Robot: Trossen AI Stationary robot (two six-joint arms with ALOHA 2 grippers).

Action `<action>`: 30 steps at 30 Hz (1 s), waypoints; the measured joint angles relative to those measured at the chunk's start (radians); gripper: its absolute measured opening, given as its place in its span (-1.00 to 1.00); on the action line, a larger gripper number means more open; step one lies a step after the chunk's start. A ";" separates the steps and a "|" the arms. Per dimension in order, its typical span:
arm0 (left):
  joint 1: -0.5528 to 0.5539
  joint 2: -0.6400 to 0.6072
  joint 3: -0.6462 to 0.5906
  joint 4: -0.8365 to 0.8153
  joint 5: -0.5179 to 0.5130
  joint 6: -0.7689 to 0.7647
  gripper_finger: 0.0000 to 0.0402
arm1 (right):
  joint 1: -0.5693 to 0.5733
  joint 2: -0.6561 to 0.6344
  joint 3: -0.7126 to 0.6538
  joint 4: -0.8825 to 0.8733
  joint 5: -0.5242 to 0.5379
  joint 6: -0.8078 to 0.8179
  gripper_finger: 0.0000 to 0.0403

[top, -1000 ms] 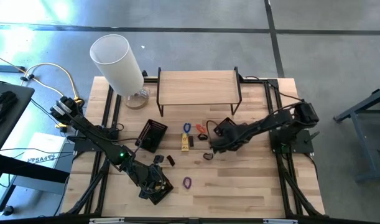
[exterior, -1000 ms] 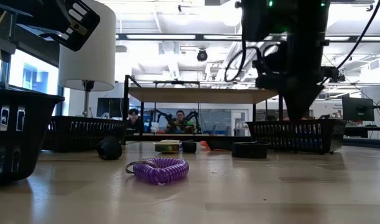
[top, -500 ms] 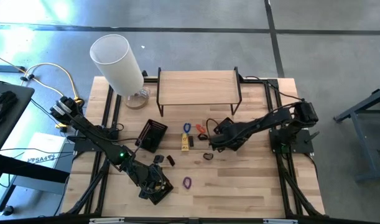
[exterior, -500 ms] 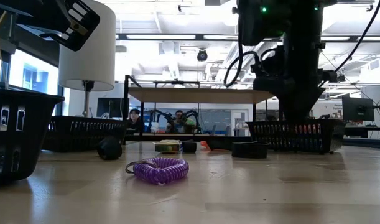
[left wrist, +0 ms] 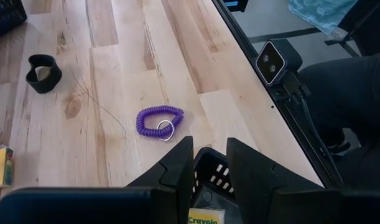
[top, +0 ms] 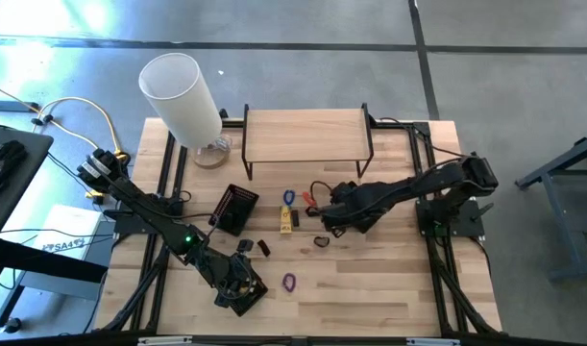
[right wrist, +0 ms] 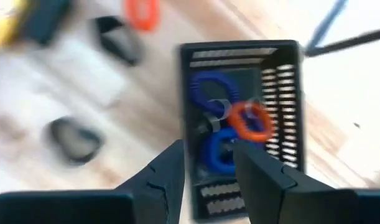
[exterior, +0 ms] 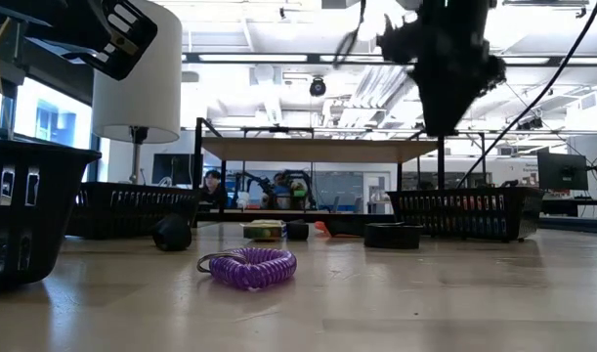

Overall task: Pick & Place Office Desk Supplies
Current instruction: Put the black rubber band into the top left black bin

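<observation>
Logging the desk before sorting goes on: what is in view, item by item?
Lamp: one, white, far left corner.
Shelf: one, wooden, far middle.
Left basket: one, black, mid-left.
Near basket: one, black, under left pincer.
Right basket: one, black; holds two blue coils and an orange coil.
Purple band: one, near front.
Blue band: one, middle.
Red band: one, beside it.
Packet: one, yellow, middle.
Rings: two, black, middle.
Left pincer: open.
Right pincer: open, above right basket.
</observation>
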 joint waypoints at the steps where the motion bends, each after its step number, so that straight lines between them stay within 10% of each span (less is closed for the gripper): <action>1: 0.000 0.000 0.000 0.000 0.000 0.000 -0.54 | 0.009 -0.006 0.014 0.010 -0.019 -0.027 -0.38; 11: 0.000 0.000 0.000 0.031 0.000 -0.004 -0.54 | 0.152 0.020 0.025 0.372 -0.196 -0.411 -0.38; 30: -0.003 0.000 -0.001 0.051 0.000 0.002 -0.54 | 0.195 0.187 0.024 0.450 -0.027 -0.655 -0.39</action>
